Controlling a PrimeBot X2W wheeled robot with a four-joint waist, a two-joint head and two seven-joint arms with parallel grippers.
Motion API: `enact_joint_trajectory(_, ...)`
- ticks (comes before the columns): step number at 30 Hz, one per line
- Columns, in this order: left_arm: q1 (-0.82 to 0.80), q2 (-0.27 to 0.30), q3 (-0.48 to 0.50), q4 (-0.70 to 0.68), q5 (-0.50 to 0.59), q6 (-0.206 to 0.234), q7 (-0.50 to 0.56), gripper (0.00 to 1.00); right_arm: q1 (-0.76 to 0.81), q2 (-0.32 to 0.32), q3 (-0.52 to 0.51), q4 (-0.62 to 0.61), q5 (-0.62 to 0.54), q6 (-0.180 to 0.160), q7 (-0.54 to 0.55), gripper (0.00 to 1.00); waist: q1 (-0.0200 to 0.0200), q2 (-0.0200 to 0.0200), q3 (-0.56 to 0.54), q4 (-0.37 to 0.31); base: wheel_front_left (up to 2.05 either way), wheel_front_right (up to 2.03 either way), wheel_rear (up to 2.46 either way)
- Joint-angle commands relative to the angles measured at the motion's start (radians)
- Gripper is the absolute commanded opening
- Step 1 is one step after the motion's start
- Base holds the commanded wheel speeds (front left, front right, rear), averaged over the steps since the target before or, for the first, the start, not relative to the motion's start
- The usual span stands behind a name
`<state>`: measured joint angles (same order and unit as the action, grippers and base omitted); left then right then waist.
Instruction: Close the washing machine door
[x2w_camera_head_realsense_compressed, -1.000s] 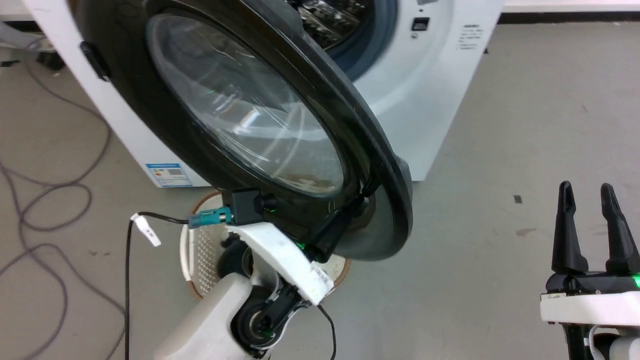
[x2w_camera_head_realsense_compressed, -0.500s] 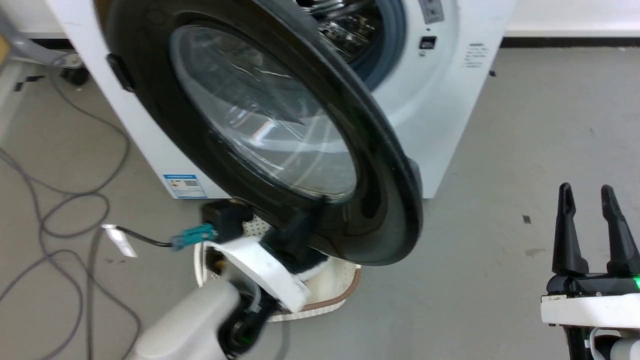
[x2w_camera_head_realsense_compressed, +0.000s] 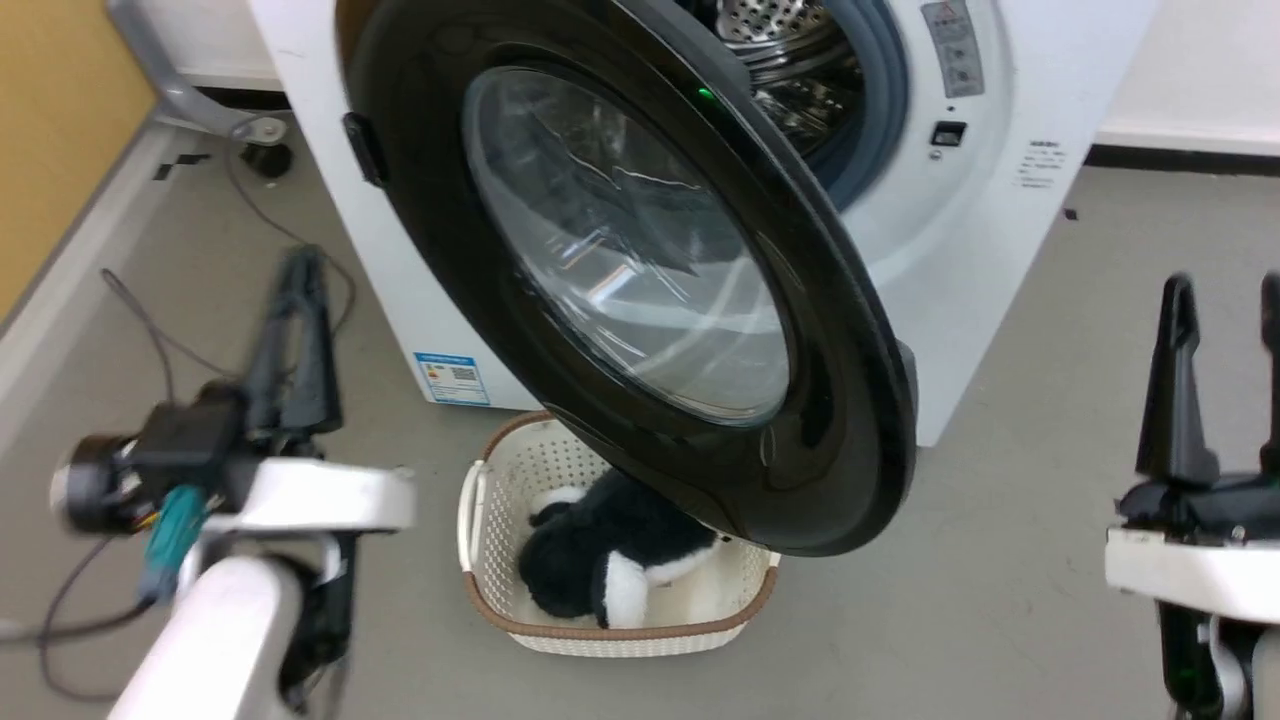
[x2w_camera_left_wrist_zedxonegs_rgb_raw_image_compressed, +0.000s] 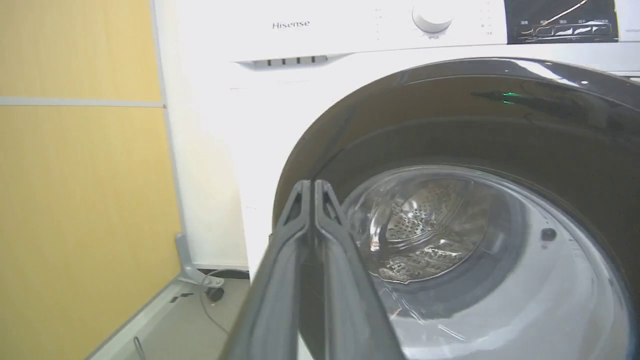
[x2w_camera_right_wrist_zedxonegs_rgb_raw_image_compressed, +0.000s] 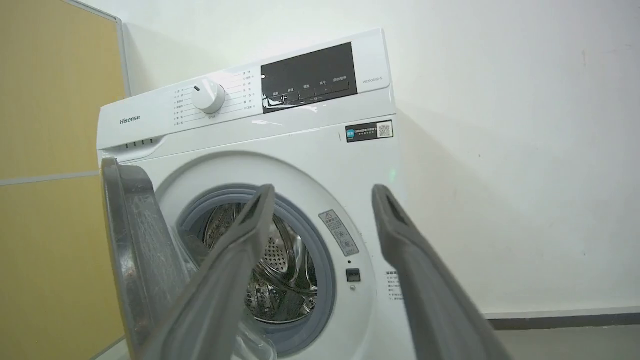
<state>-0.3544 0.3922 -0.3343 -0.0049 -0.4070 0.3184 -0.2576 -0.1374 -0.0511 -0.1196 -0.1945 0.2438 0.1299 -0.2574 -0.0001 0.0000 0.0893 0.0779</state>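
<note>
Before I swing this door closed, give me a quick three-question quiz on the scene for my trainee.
1. True or false: the large round black-rimmed glass door of the white front-loading washing machine is latched shut.
2. The left hand has its two dark fingers: A spread apart, B pressed together, C gripping the door.
3. What lies in the white perforated plastic basket beneath the door?
Key: 1 false; 2 B; 3 a black-and-white plush toy.

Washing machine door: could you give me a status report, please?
Left gripper shut, empty; right gripper open. Washing machine door open, untouched. Basket with plush toy on floor beneath it.
</note>
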Motion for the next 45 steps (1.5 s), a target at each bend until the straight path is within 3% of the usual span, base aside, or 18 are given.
enact_joint_trajectory(1, 0.049, 0.011, 0.032, -0.031, 0.039, 0.028, -0.004, 1.0, -0.029, 0.001, 0.009, -0.018, -0.009, 0.001, -0.004, 1.0, 0.0001, 0.0, -0.007, 0.014, 0.0, 0.0, 0.0)
enact_joint_trajectory(2, 0.073, 0.011, 0.056, -0.051, 0.055, 0.042, -0.004, 1.0, -0.041, 0.001, 0.016, -0.029, -0.014, 0.001, -0.004, 1.0, 0.0001, 0.0, -0.009, 0.02, 0.0, 0.0, 0.0)
enact_joint_trajectory(3, 0.098, 0.01, 0.075, -0.064, 0.066, 0.05, -0.004, 1.0, -0.053, 0.001, 0.025, -0.039, -0.018, 0.001, -0.004, 0.88, 0.0001, 0.0, -0.01, 0.025, 0.0, 0.0, 0.0)
enact_joint_trajectory(4, 0.122, 0.01, 0.091, -0.073, 0.082, 0.06, -0.004, 1.0, -0.064, 0.001, 0.035, -0.05, -0.018, 0.001, -0.004, 0.45, 0.0001, 0.0, -0.013, 0.031, 0.0, 0.0, 0.0)
enact_joint_trajectory(6, 0.17, 0.008, 0.114, -0.089, 0.11, 0.072, -0.004, 1.0, -0.082, 0.001, 0.067, -0.069, -0.011, 0.001, -0.004, 0.0, 0.0001, 0.0, -0.018, 0.041, 0.0, 0.0, 0.0)
enact_joint_trajectory(10, 0.25, -0.022, 0.138, -0.111, 0.135, 0.064, -0.004, 1.0, -0.107, -0.002, 0.167, -0.112, 0.002, 0.001, -0.004, 0.0, 0.0001, 0.0, -0.026, 0.063, 0.0, 0.0, 0.0)
enact_joint_trajectory(15, 0.32, -0.075, 0.155, -0.099, 0.153, 0.032, -0.004, 1.0, -0.119, -0.086, 0.353, -0.13, 0.018, 0.001, -0.004, 0.0, 0.0001, 0.0, -0.038, 0.085, 0.0, 0.0, 0.0)
enact_joint_trajectory(21, 0.378, -0.114, 0.179, -0.065, 0.189, -0.012, -0.004, 1.0, -0.094, -0.202, 0.555, -0.064, -0.007, 0.001, -0.004, 0.0, 0.0001, 0.0, -0.056, 0.104, 0.0, 0.0, 0.0)
enact_joint_trajectory(25, 0.401, -0.134, 0.189, -0.038, 0.207, -0.042, -0.004, 1.0, -0.054, -0.244, 0.631, 0.019, -0.041, 0.001, -0.004, 0.0, 0.0001, 0.0, -0.06, 0.108, 0.0, 0.0, 0.0)
enact_joint_trajectory(31, 0.408, -0.171, 0.204, -0.02, 0.22, -0.075, -0.004, 1.0, 0.001, -0.254, 0.614, 0.129, -0.032, 0.001, -0.004, 0.0, 0.0001, 0.0, -0.05, 0.106, 0.0, 0.0, 0.0)
enact_joint_trajectory(45, 0.36, -0.257, 0.231, 0.006, 0.278, -0.158, -0.004, 1.0, -0.022, -0.226, 0.375, 0.33, -0.024, 0.001, -0.004, 0.0, 0.0001, 0.0, 0.016, 0.084, 0.0, 0.0, 0.0)
